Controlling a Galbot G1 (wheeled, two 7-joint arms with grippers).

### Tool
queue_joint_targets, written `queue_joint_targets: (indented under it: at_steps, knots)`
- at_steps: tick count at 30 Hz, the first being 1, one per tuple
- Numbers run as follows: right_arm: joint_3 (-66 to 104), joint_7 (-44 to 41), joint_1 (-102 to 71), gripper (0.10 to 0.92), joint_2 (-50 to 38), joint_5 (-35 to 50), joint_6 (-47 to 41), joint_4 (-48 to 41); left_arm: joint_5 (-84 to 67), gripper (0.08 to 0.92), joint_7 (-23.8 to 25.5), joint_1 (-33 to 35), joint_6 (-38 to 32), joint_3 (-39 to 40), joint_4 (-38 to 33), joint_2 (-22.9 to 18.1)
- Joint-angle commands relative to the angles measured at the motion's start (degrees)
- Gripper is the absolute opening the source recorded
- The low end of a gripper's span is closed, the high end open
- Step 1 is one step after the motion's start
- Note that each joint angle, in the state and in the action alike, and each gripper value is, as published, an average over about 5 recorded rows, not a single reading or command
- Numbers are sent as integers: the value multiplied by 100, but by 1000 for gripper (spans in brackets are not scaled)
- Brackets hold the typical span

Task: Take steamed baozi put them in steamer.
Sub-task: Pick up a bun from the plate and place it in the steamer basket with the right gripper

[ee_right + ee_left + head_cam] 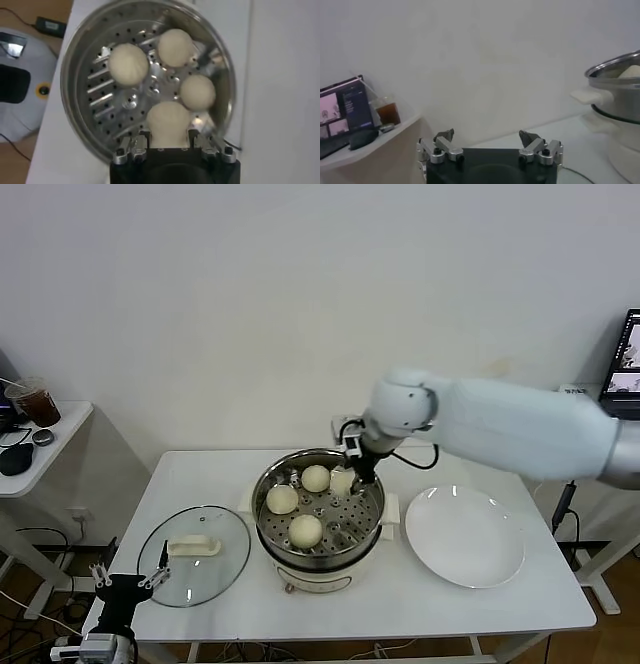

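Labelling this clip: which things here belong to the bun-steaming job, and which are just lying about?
Job:
- steamed baozi, three loose on the tray, a fourth in the right gripper
- steamer

Lying about:
- glass lid
- white plate
- left gripper, parked, open

Three smooth cream-white baozi (128, 63) lie on the perforated tray of my shiny steel steamer (372, 527), which stands upright mid-bench, nearer the front edge. The fourth baozi (169, 124) sits pinched in my right hand (169, 145) over the tray's far-right side.
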Motion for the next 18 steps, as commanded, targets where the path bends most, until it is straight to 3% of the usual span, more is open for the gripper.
queue_joint_targets:
  at_steps: [1, 13, 18]
  knots:
    - [-63, 153, -818, 467, 649, -595, -175, -720, -3, 823, -3, 16, -8, -38, 19, -13]
    - [151, 309, -1094, 488, 653, -618, -102, -941, -3, 823, -6, -2, -16, -34, 46, -27]
    - [267, 374, -950, 591, 490, -292, -184, -651, -2, 823, -8, 12, -23, -34, 43, -31]
